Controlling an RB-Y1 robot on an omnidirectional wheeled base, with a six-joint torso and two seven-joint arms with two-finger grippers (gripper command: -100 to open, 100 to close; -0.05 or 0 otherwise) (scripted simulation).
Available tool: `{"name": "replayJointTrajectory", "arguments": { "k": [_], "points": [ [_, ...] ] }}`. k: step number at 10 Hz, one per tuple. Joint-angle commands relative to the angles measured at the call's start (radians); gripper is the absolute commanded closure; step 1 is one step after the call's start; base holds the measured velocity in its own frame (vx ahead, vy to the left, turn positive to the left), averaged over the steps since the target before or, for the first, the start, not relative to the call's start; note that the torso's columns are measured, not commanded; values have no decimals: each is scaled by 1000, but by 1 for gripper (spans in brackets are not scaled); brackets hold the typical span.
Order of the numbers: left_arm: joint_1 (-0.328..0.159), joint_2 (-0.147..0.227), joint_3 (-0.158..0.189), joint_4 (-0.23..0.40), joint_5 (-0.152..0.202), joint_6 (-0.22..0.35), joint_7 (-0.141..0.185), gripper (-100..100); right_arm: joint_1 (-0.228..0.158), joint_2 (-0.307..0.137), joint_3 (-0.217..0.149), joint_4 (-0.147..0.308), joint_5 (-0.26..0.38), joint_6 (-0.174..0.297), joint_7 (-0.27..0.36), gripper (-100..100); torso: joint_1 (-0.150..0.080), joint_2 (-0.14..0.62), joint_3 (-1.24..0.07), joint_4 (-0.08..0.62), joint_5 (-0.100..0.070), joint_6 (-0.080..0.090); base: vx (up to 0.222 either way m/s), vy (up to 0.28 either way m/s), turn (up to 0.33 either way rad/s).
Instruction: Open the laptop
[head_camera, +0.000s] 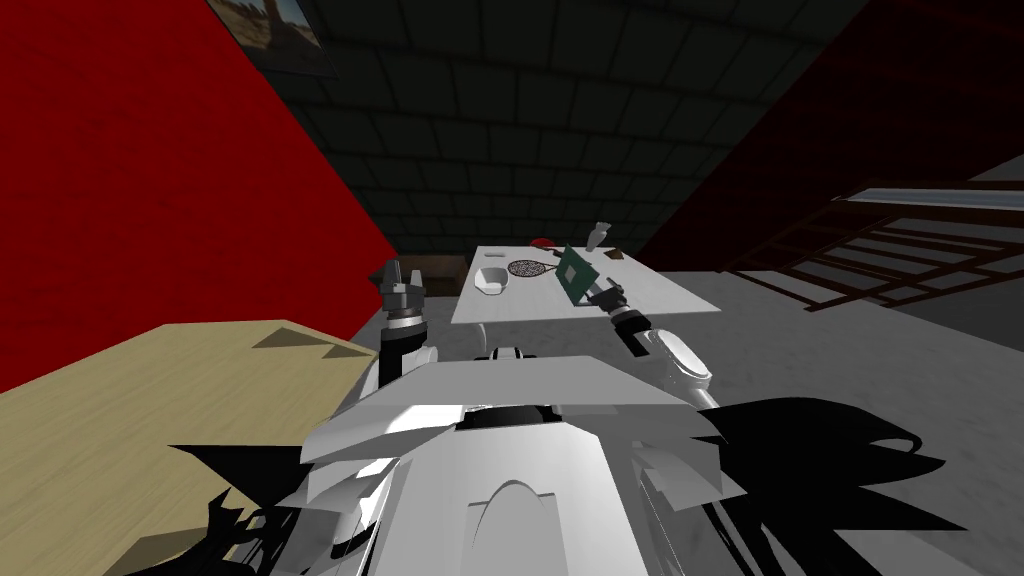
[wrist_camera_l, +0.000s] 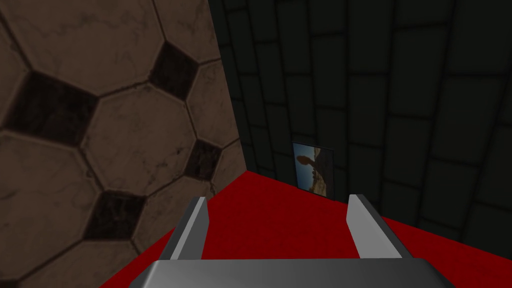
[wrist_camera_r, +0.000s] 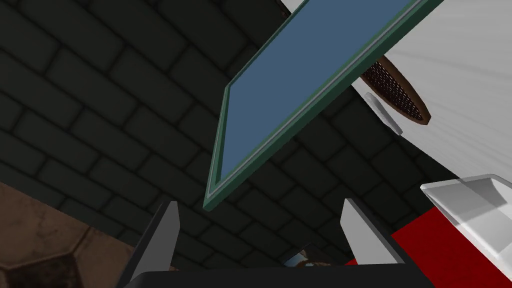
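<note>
The laptop (head_camera: 574, 272) stands on the white table (head_camera: 660, 290) with its green-framed lid raised and tilted. In the right wrist view the lid (wrist_camera_r: 305, 85) shows a blue screen inside a green frame. One corner of it hangs just beyond and between my fingertips, and no finger presses it. My right gripper (head_camera: 599, 289) (wrist_camera_r: 260, 225) is open, right at the lid's near edge. My left gripper (head_camera: 398, 283) (wrist_camera_l: 277, 225) is raised at the left, away from the table, open and empty.
On the table lie a netted racket (head_camera: 526, 268) (wrist_camera_r: 397, 95), a white tray (head_camera: 490, 280) (wrist_camera_r: 470, 200), a red object (head_camera: 541, 241) and small items at the far edge. A light wooden tabletop (head_camera: 150, 420) is close at my left. A dark railing (head_camera: 880, 250) runs at the right.
</note>
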Motion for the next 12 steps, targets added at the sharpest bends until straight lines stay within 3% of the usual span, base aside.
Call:
{"name": "replayJointTrajectory", "arguments": {
  "k": [1, 4, 5, 7, 8, 9, 10, 11, 12],
  "points": [
    [0, 0, 0, 0, 0, 0, 0, 0, -10, -42, -14, 33, 60, 20, 49, -100, -1, 1, 1, 0, 0, 0, 33, 61, 1],
    [0, 0, 0, 0, 0, 0, 0, 0, -16, -90, -31, 58, 116, 39, 92, -100, 1, 0, 0, 0, 0, 0, 32, 67, -1],
    [0, 0, 0, 0, 0, 0, 0, 0, -8, -83, -30, 47, 104, 36, 81, -100, 1, 0, 0, 0, 0, 0, 11, 30, -1],
    [0, 0, 0, 0, 0, 0, 0, 0, -13, -114, -47, 77, 98, 67, 64, -100, -1, 1, 1, 0, -1, -1, 9, 17, 222],
    [0, 0, 0, 0, 0, 0, 0, 0, -17, -109, -42, 76, 99, 58, 69, -100, -1, 0, 0, 0, 0, 0, 6, 3, 49],
    [0, 0, 0, 0, 0, 0, 0, 0, -10, -98, -38, 61, 102, 51, 75, 100, 0, 0, 0, 0, 0, 1, 6, -14, -210],
    [0, 0, 0, 0, 0, 0, 0, 0, -8, -85, -31, 48, 106, 38, 83, 100, -1, 2, 2, -2, -3, 4, 15, -28, -238],
    [0, 0, 0, 0, 0, 0, 0, 0, -30, -89, -49, 66, 103, 35, 83, 100, -4, 4, 4, -4, -7, 6, 6, 3, -37],
    [0, 0, 0, 0, 0, 0, 0, 0, -81, -69, -27, 114, 62, 48, 122, 100, -5, 2, 2, -3, -5, 2, -136, -95, 136]
  ]
}}
